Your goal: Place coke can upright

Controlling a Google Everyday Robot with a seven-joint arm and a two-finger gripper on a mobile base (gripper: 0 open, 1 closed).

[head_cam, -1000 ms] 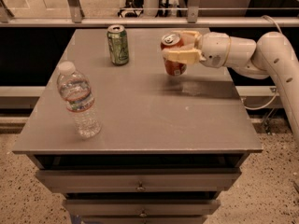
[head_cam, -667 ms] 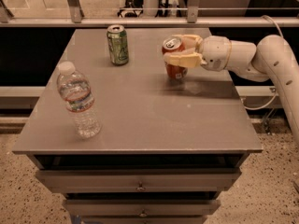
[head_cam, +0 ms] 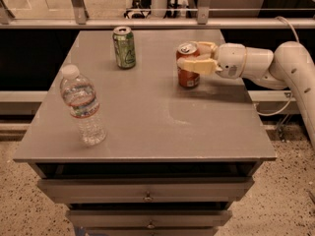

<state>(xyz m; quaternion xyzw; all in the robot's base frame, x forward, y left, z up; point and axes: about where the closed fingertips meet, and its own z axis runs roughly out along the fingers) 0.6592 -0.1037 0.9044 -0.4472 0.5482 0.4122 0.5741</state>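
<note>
The white, rounded arm (head_cam: 275, 65) reaches in level from the right over the grey metal table (head_cam: 147, 127). Its cream gripper (head_cam: 191, 55) releases the small red-orange aluminium coke can (head_cam: 188, 76) near its top. The coke can stands upright toward the table's right rear. No lettering is legible on it, the green can (head_cam: 124, 47) or the clear plastic water bottle (head_cam: 83, 107).

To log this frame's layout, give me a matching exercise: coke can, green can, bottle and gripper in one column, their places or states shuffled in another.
Things:
1. coke can
2. green can
3. bottle
4. gripper

Places or states:
A. far side of the table, standing free
B. near left, standing free
C. reaching in from the right, opening around a can
D. upright on the table, just released

Pairs: 1-D, 2-A, 3-B, 4-C
</note>
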